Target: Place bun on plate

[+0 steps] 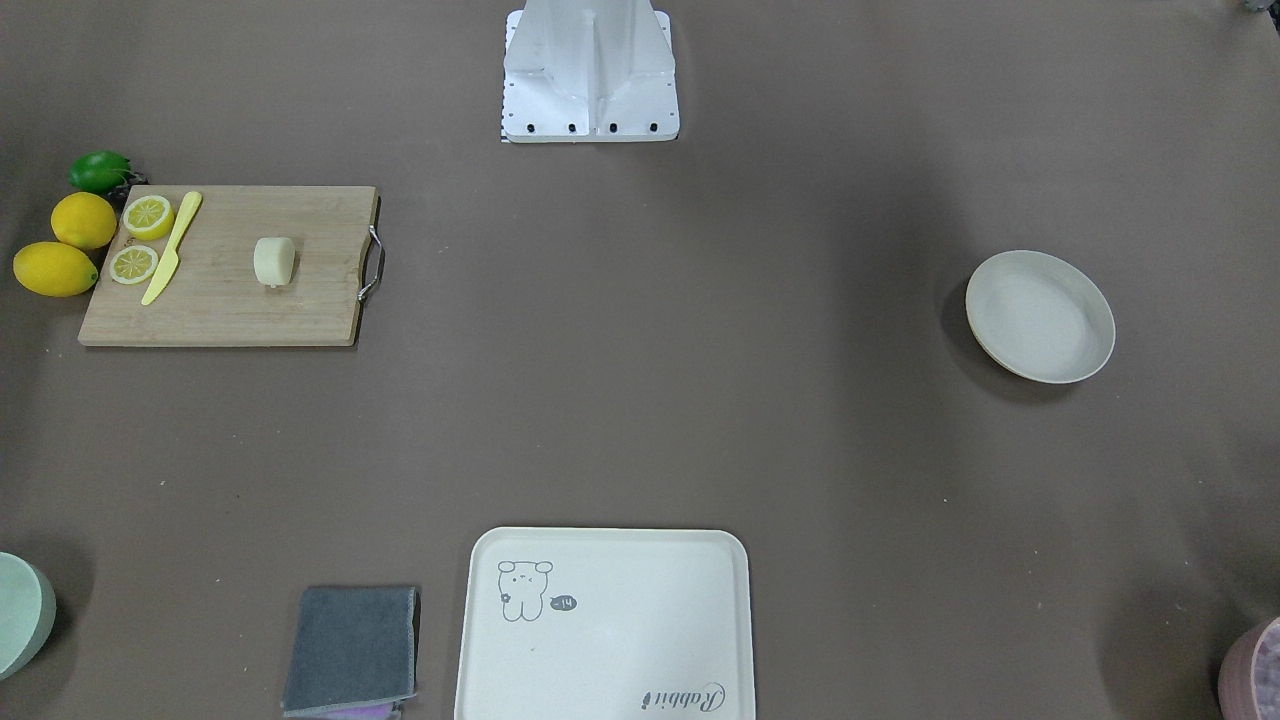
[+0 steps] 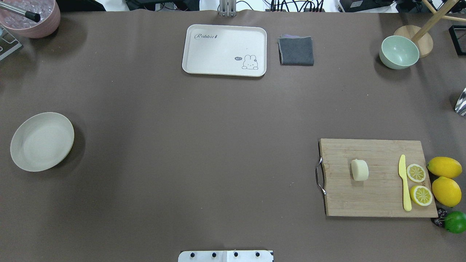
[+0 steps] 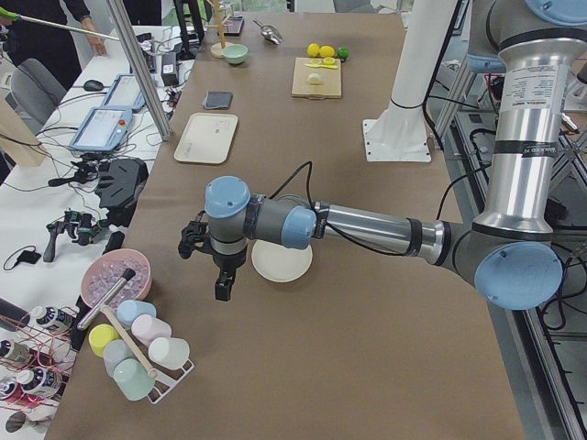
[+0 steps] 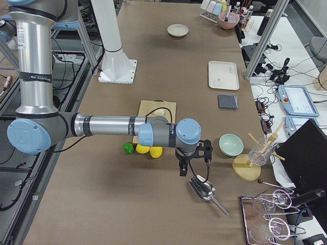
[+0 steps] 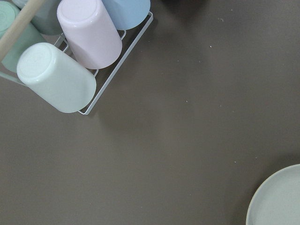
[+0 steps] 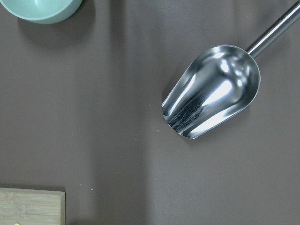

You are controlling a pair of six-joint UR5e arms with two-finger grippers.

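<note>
The bun is a pale cream lump lying on the wooden cutting board, also visible from overhead as the bun. The plate is a round off-white dish standing bare at the table's opposite end; its rim shows in the left wrist view's corner. My left gripper hangs beside the plate, well above the table. My right gripper hovers past the cutting board, above a metal scoop. Only the side views show the grippers, and both are open.
On the board lie a yellow knife and two lemon halves; whole lemons and a lime sit beside it. A cream tray, grey cloth, green bowl, pink bowl and cup rack stand around the edges.
</note>
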